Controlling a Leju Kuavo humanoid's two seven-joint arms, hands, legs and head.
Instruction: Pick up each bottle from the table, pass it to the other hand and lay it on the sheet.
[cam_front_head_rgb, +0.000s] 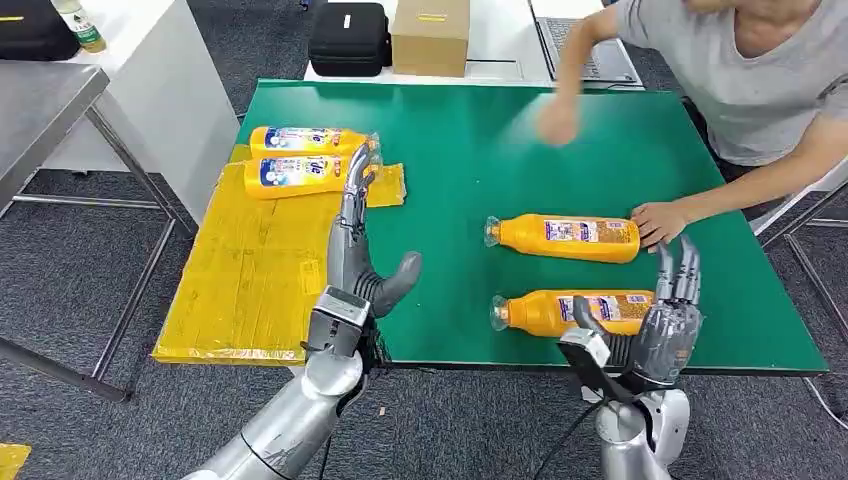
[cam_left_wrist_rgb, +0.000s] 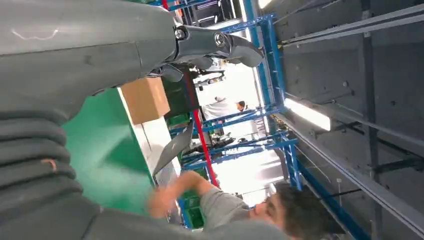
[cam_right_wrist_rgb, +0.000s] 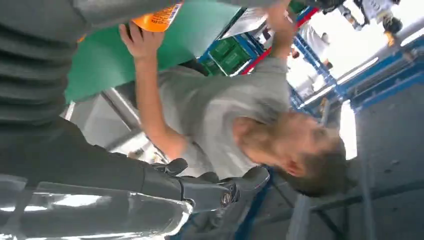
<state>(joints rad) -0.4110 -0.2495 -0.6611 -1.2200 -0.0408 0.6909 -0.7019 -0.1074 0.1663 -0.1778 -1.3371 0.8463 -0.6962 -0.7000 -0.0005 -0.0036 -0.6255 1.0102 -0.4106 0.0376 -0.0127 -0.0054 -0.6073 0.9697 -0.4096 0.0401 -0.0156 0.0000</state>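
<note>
Here, both hands are spread and hold nothing: the left hand stands by the yellow sheet's edge, just short of its two bottles, while the right hand is raised over the green table's near edge, clear of the nearest orange bottle, another bottle beyond under a person's hand.

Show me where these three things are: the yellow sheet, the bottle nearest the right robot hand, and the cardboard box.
yellow sheet (cam_front_head_rgb: 250, 290), head view, on its bare middle.
bottle nearest the right robot hand (cam_front_head_rgb: 555, 312), head view, on its orange body.
cardboard box (cam_front_head_rgb: 430, 35), head view, on its front face.
</note>
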